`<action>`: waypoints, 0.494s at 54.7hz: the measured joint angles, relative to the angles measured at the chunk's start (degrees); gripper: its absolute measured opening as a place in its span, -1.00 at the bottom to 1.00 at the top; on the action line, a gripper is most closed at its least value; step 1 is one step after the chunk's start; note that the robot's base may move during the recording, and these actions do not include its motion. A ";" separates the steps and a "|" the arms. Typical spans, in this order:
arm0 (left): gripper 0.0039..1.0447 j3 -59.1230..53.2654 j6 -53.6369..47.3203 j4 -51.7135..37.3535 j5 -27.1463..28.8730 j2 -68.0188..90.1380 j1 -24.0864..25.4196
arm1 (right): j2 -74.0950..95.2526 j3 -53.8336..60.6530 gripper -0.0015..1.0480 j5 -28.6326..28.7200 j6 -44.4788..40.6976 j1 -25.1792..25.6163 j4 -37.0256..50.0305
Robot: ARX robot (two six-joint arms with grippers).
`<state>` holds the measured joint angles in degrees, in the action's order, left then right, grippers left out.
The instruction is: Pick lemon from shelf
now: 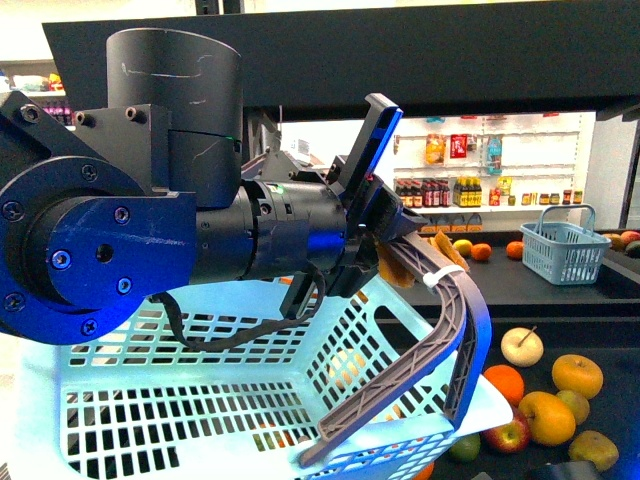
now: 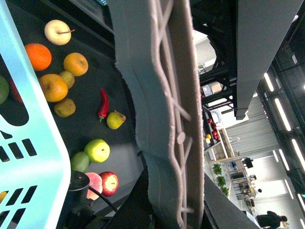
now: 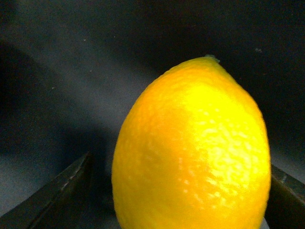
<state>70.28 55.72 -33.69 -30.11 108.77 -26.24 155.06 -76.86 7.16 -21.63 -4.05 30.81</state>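
Lemon [image 3: 193, 148] between right fingers [image 3: 52, 200], gap visible.

No legible txt, brands or nos. in any view. Labels on bottles [image 1: 432, 193] & packets [image 1: 458, 145] on white wall shelves [image 1: 520, 207]: too small/blurred to read.

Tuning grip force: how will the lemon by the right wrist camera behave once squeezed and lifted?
The lemon looks plump and firm, so probably stiff and heavy for its size. Its glossy, pebbled skin may slip. Its oval, tapered shape suggests it could roll or twist between the fingers if gripped off-centre.
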 joint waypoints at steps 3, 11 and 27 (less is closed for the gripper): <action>-0.80 0.00 0.00 0.00 -0.02 0.00 0.00 | 0.00 0.00 0.34 -0.57 0.26 0.07 0.44; -0.80 0.00 0.02 0.02 -0.04 0.00 0.00 | -0.02 0.13 0.27 -1.18 1.36 0.61 1.44; -0.80 0.00 0.00 0.00 -0.04 0.00 0.00 | -7.02 9.90 0.26 -1.84 2.27 3.54 4.50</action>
<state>70.28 55.72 -33.69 -30.15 108.77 -26.24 148.05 -66.96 5.32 -19.35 -0.51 35.31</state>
